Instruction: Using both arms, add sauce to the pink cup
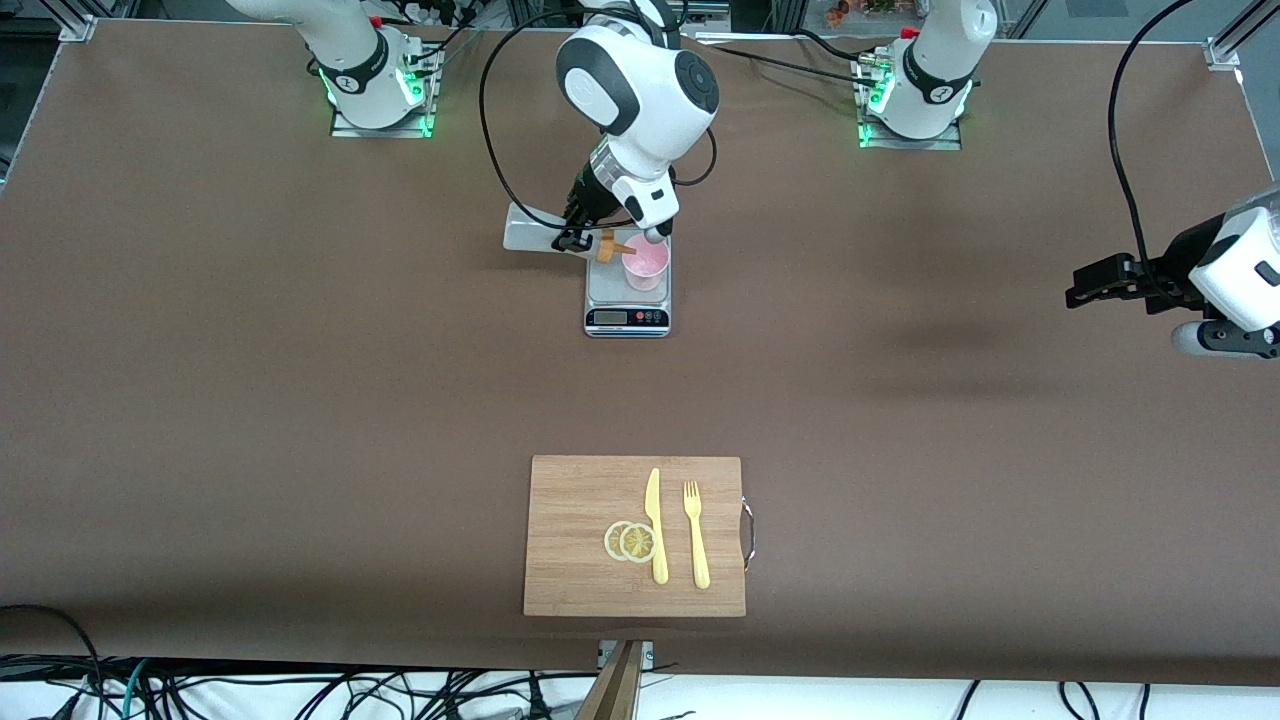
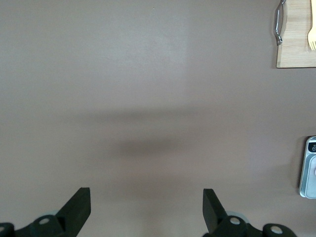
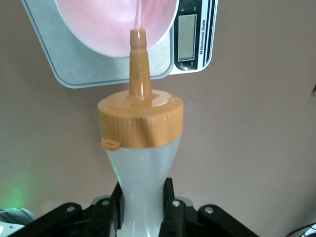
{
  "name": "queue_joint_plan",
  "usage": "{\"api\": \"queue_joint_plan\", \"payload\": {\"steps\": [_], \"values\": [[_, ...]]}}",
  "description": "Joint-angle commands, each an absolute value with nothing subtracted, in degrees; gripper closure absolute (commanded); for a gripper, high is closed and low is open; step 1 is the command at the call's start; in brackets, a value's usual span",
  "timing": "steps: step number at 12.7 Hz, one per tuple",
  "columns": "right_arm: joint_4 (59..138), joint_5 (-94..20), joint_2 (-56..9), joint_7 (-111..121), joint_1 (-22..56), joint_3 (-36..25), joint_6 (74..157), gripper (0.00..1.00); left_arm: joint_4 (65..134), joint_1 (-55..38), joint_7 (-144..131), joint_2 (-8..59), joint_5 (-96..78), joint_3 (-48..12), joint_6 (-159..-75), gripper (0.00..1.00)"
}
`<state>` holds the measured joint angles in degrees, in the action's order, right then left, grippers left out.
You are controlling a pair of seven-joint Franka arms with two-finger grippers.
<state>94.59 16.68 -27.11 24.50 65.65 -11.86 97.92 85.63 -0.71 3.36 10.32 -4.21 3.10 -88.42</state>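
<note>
Here the sauce [image 3: 140, 163] is clamped by the right gripper [image 3: 143, 207], tipped over the pink cup [image 1: 645, 264] on the scale [image 1: 627, 300]. The nozzle should be kept inside the rim and squeezed gently. The left gripper [image 2: 147, 210] waits, fingers apart, over bare tabletop [image 1: 300, 400].

Open tabletop between scale [image 1: 627, 300] and cutting board [image 1: 634, 535] — cup approach seemingly blocked by right gripper [image 1: 585, 232].

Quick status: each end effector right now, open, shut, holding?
Left end effector: open, empty, over bare table.
Right end effector: shut on sauce bottle, nozzle over pink cup.
</note>
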Motion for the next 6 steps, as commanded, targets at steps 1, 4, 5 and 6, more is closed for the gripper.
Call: {"api": "queue_joint_plan", "payload": {"steps": [1, 4, 5, 6], "values": [[96.1, 13.6, -25.4, 23.7, 65.9, -12.7, 99.6, 0.69, 83.8, -0.6, 4.5, 11.2, -2.8, 3.2, -87.0, 0.00], [100.6, 10.0, -22.5, 23.8, 65.7, -14.2, 104.8, 0.69, 83.8, -0.6, 4.5, 11.3, -2.8, 3.2, -87.0, 0.00], [102.5, 9.4, -21.5, 23.8, 65.7, -14.6, 106.8, 0.69, 83.8, -0.6, 4.5, 11.3, -2.8, 3.2, -87.0, 0.00], [103.9, 8.4, -20.6, 23.8, 65.7, -14.9, 108.4, 0.69, 83.8, -0.6, 4.5, 11.3, -2.8, 3.2, -87.0, 0.00]]}}
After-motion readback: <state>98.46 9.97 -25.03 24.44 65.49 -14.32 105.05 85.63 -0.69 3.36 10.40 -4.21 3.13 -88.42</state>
